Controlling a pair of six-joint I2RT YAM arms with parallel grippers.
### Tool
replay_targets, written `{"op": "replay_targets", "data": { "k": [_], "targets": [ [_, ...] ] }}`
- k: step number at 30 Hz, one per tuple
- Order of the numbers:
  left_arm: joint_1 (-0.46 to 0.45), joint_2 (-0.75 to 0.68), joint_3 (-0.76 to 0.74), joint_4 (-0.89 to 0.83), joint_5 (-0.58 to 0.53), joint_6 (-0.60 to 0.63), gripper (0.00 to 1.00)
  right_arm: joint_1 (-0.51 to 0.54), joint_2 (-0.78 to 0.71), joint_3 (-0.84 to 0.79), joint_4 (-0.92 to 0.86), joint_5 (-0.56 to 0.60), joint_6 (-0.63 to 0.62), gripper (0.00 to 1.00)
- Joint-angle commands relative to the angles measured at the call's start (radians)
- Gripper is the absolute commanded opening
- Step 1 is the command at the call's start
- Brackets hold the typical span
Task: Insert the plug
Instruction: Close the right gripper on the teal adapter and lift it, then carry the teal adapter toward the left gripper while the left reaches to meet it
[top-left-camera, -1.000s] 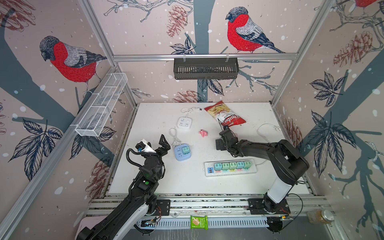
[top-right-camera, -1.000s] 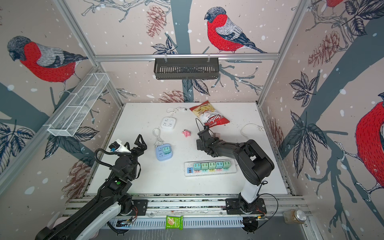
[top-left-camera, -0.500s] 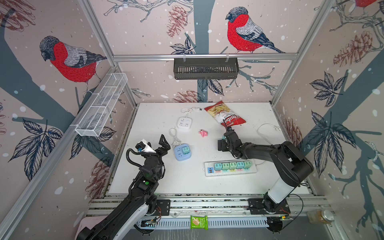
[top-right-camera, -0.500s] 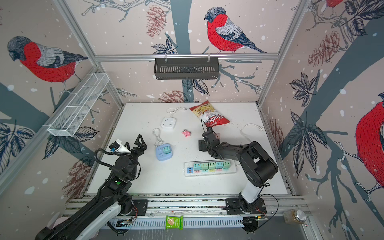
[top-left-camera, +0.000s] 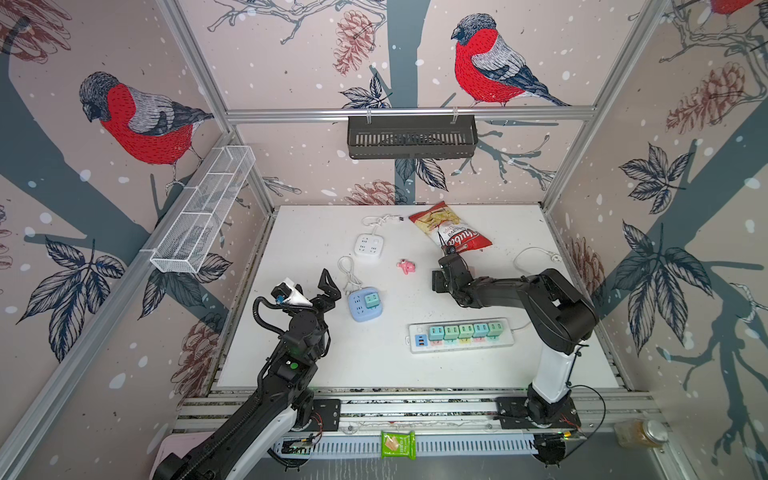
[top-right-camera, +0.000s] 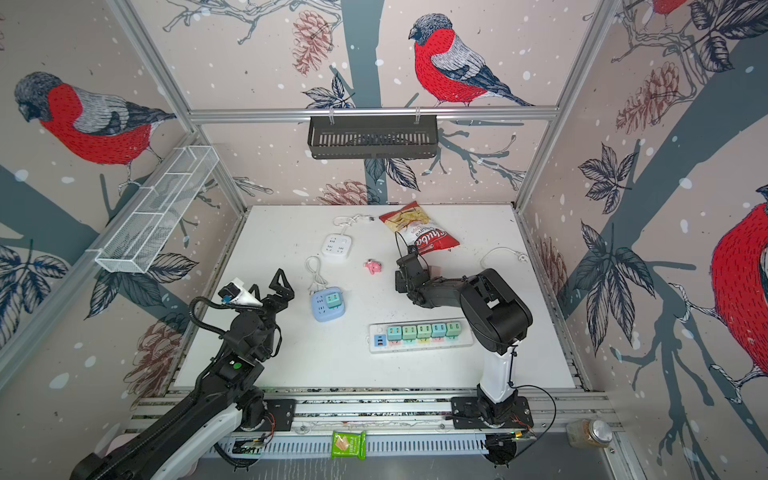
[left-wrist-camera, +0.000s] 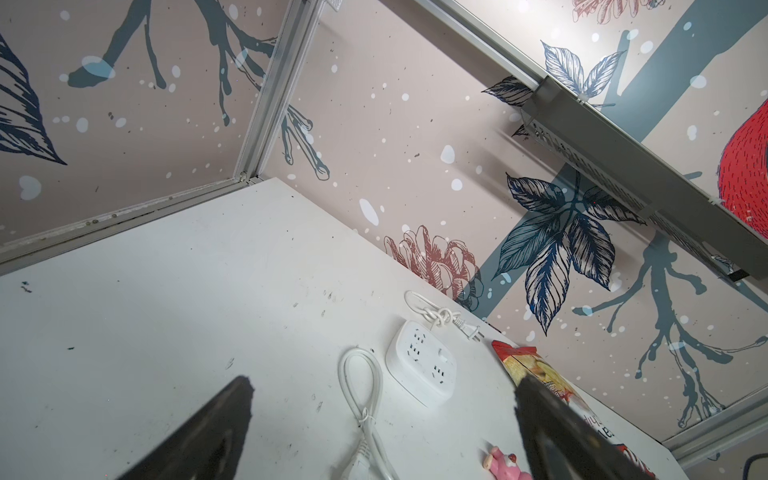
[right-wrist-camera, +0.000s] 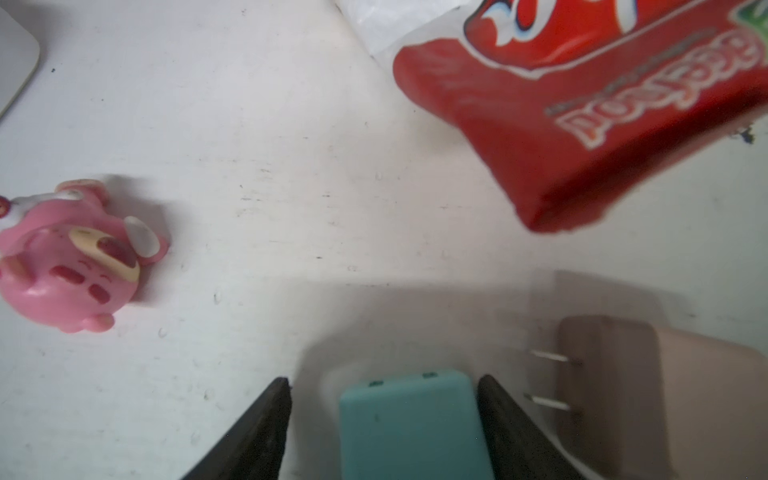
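Straddling the teal plug (right-wrist-camera: 411, 424), the right tool (right-wrist-camera: 382, 380) stood apart, like the left tool (left-wrist-camera: 384, 380); uneven closing could skew the plug.

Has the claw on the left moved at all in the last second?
No. The left gripper is at the same spot, just left of the blue socket cube, with its jaws wide open as before.

Teal plug (right-wrist-camera: 411, 424) matt plastic; crisp bag (right-wrist-camera: 582, 104) glossy film; pink toy (right-wrist-camera: 70, 257) shiny plastic; tabletop (right-wrist-camera: 291, 166) matt, scuffed
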Motion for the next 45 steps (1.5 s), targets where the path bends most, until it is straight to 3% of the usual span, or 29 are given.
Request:
{"op": "replay_targets", "data": {
  "k": [1,10,17,21,26,31,37,45],
  "targets": [
    [0.002,0.003,0.011,0.049,-0.005,-0.006,0.98,0.005,0.025,0.008,-0.1,-0.016,-0.008,0.62],
    [0.002,0.015,0.012,0.056,0.006,0.002,0.98,0.008,0.023,0.01,-0.106,-0.012,-0.02,0.41],
    [0.002,0.049,0.07,0.022,0.16,0.063,0.97,0.031,-0.048,-0.026,-0.085,-0.01,-0.054,0.34],
    [0.002,0.096,0.119,0.01,0.356,0.146,0.84,0.043,-0.138,-0.079,-0.044,-0.016,-0.078,0.32],
    [0.0,0.163,0.19,-0.033,0.502,0.198,0.64,0.056,-0.281,-0.17,0.023,-0.031,-0.109,0.3],
    [-0.032,0.203,0.223,-0.032,0.571,0.234,0.57,0.103,-0.416,-0.274,0.123,-0.011,-0.177,0.27],
    [-0.165,0.244,0.278,-0.029,0.615,0.353,0.54,0.171,-0.584,-0.425,0.299,0.016,-0.273,0.21],
    [-0.186,0.349,0.343,-0.015,0.855,0.354,0.49,0.261,-0.811,-0.631,0.535,0.006,-0.415,0.18]
  ]
}}
